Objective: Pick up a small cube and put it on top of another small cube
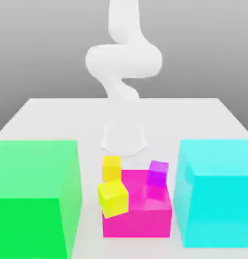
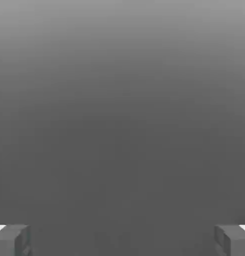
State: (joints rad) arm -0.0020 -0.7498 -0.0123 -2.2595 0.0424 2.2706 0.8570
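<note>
In the exterior view a small magenta-pink patch shows faintly against the big magenta block [image 1: 138,220], right under a small purple-violet cube [image 1: 157,173]. Whether it is a reflection or a thing of its own, resting on the block or touching the purple cube, I cannot tell. Two small yellow cubes sit at the block's left: one tilted [image 1: 113,198] against its front corner, one [image 1: 111,167] behind it. In the hand view my gripper [image 2: 122,241] is open, its grey fingertips [image 2: 12,241] far apart with nothing between them, facing plain grey background. The white arm [image 1: 123,60] is coiled high at the back.
A large green cube [image 1: 35,197] stands at the exterior view's left and a large cyan cube [image 1: 217,192] at its right, flanking the magenta block. The arm's white base [image 1: 124,139] stands on the white table [image 1: 55,119] behind the cubes.
</note>
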